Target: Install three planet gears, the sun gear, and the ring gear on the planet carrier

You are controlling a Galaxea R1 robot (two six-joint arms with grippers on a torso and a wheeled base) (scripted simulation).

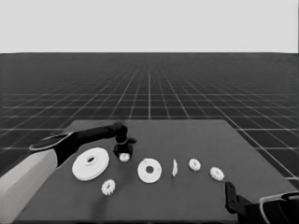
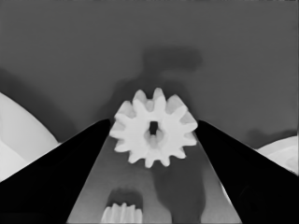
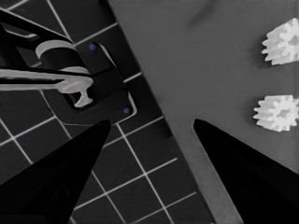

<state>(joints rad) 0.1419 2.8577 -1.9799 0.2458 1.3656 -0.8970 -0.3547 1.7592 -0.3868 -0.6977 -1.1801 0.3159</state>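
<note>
head: high, across table [image 1: 196, 135] | left wrist: closed on gear [image 2: 153, 128] | right wrist: table corner

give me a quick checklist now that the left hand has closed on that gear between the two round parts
1. Left hand over the target gear: ok; the left wrist view shows the gear centred between the fingers.
2. Fingers closed on the gear: ok; a finger sits on each side of the gear.
3. Gear off the table: ok; its teeth and centre hole face the wrist camera.
4. Clear of the larger round part: cannot tell; it lies close by.
5. Smaller round part free to receive gears: ok; nothing sits on it.
6. Right hand out of the way: ok; it is at the table's near right corner.
</note>
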